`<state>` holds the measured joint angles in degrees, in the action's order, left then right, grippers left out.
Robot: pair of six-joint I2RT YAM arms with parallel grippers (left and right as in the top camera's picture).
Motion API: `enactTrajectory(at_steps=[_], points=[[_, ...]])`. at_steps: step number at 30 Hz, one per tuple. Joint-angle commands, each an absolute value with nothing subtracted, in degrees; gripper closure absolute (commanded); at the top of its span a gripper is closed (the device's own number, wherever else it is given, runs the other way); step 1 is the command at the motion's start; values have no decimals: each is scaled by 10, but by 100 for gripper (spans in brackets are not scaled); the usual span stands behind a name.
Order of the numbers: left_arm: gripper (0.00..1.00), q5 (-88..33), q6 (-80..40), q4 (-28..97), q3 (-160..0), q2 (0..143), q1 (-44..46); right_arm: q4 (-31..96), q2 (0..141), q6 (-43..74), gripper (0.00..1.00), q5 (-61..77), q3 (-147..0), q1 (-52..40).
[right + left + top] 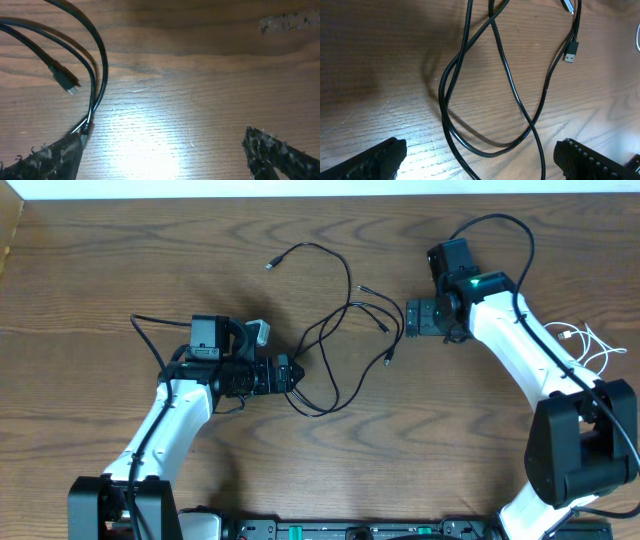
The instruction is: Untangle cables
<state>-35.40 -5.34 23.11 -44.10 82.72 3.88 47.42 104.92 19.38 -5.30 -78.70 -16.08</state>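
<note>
- The black cables point(335, 318) lie in a loose tangle mid-table, between the two arms. The white cord point(592, 345) sits alone at the far right edge, well apart from them.
- The left gripper point(292, 376) is spread wide and pinches nothing. In its wrist view a loop point(490, 150) runs across the gap between its fingers.
- The right gripper point(408, 318) is also spread and empty, at the tangle's right side. In its wrist view a strand passes just beside one finger point(50, 157).
- The cables look light, limp and smooth. I'd expect them to drag along the table point(100, 280) with little resistance and to slide through a weak pinch.
- They are thin against the fingers, so the jaws must close almost fully, low to the wood.
- A good hold is probably a single strand clear of the crossing point(492, 20), or just behind the USB plug point(571, 51), where the stiffer end gives purchase.
- Grabbing at the crossing would likely catch two strands and tighten the knot.
</note>
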Motion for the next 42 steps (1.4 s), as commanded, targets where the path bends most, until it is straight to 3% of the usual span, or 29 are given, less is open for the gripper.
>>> enactTrajectory(at_steps=[1,34,42], points=[[0,-348,-51,232,-450,823,39,474,1055,208,1,-65,-790,-166],[0,-348,-51,232,-450,823,39,400,1226,211,1,-66,-790,-166],[0,-348,-51,232,-450,823,39,363,1285,166,1,-15,-791,-172]])
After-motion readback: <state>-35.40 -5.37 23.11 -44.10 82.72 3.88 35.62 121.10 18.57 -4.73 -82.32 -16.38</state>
